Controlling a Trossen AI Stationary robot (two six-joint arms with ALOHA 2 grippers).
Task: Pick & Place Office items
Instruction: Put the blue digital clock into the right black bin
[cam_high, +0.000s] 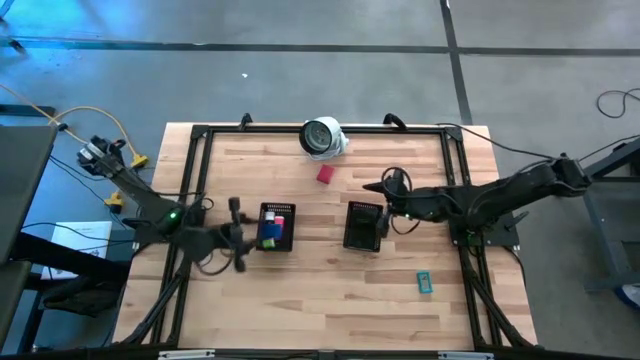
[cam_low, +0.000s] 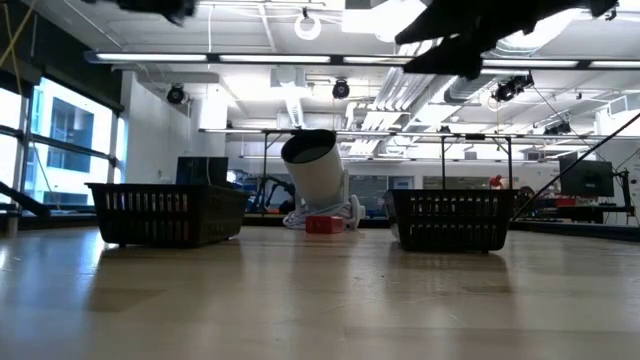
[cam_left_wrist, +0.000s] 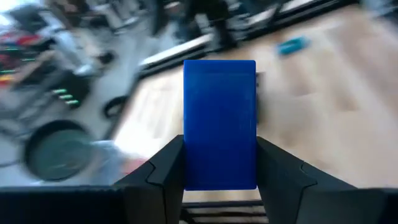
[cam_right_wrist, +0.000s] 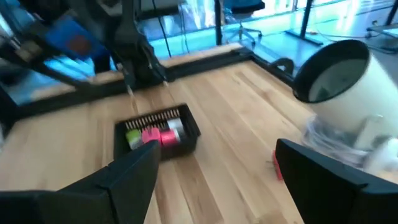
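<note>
A blue rectangular piece (cam_left_wrist: 219, 118), one of the office items, sits between the fingers of my left gripper (cam_left_wrist: 219, 180), which is shut on it. In the high view the piece (cam_high: 270, 232) is over the left black mesh tray (cam_high: 285, 211). That tray (cam_right_wrist: 189, 127) holds green, pink and pale pieces. My right gripper (cam_right_wrist: 214, 158) is open and holds nothing, up over the table (cam_high: 380, 188) just beyond the right tray (cam_high: 364, 226). A red piece (cam_high: 324, 174) and a teal piece (cam_high: 425, 282) lie flat on the wood. My left gripper pinches the blue piece by its two long sides (cam_left_wrist: 189, 168), one finger on each, at the end nearer the wrist. Most of the piece sticks out past the fingertips. The fingers lie nearly level, pointing toward the table's right. The piece is lifted clear of the tray.
A white round object with a dark face (cam_high: 322, 137) lies at the far middle, with cables beside it. A black frame (cam_high: 300, 129) runs round the table's edges. Bare wood stretches along the near side, between the trays and the teal piece.
</note>
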